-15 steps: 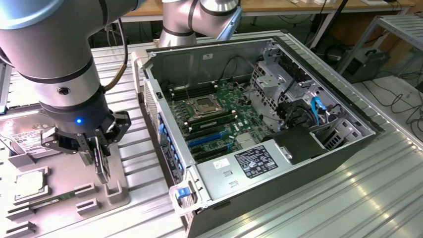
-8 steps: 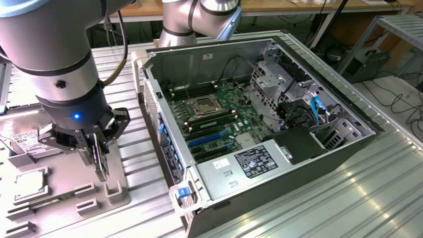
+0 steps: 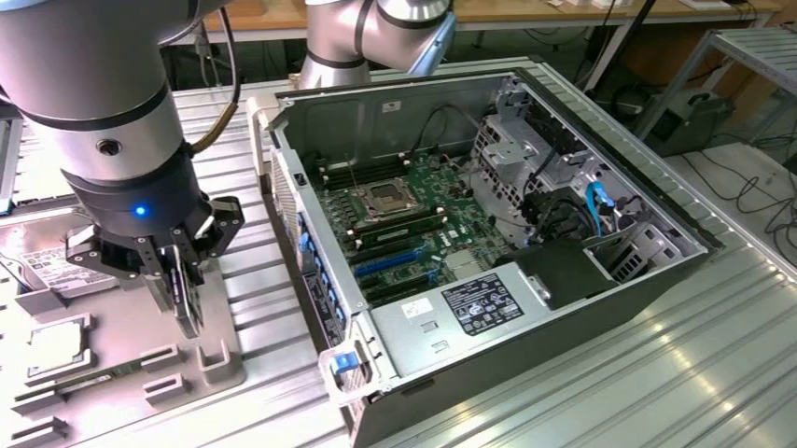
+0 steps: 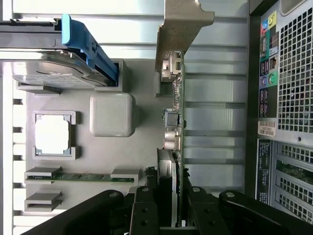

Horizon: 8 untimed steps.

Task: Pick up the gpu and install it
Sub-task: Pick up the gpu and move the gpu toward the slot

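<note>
The gripper (image 3: 182,280) is grasping the graphics card (image 3: 188,306) by its flat faces, holding it on edge and nearly upright over the grey parts tray (image 3: 125,327), which is lying at nine o'clock of the open computer case (image 3: 561,364) in the exterior view. The card's lower end is hanging close to the tray; whether it is touching cannot be told. In the wrist view the fingers (image 4: 145,209) are pressing both sides of the card, and its silver bracket (image 4: 182,29) is pointing away from the gripper. A hard drive (image 4: 54,73), a processor chip (image 4: 52,134) and a memory stick (image 4: 93,177) are sitting in tray holders beside the card. Inside the case the motherboard (image 3: 412,219) is lying exposed.
</note>
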{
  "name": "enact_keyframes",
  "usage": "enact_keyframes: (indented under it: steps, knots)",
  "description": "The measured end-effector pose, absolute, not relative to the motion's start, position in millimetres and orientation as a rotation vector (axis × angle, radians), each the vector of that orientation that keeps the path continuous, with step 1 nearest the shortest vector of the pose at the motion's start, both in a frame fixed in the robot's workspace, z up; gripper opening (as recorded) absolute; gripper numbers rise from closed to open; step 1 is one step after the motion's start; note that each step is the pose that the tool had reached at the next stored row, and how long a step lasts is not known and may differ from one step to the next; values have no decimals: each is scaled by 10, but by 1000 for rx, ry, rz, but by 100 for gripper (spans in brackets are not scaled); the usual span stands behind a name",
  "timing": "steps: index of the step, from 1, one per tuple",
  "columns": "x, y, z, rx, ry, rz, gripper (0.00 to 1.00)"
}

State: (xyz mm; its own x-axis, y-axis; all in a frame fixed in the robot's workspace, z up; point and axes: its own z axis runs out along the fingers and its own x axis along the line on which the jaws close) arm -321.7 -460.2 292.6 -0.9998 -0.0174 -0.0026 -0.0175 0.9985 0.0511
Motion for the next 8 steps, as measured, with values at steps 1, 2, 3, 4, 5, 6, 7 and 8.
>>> enact_keyframes:
  steps: [1,2,3,4,5,6,7,8]
  knots:
    - [-3217,-4602,2933,-27,3138,80,28]
    - [-3217,-4602,2941,-27,3139,80,28]
    - [-3217,-4603,2948,-27,3139,80,28]
    - [-3217,-4603,2957,-27,3139,80,28]
    - [-3217,-4603,2966,-27,3139,80,28]
    - [-3217,-4603,2975,-27,3139,80,28]
    - [-3217,-4603,2986,-27,3139,80,28]
    - [-3217,-4603,2996,-27,3139,80,28]
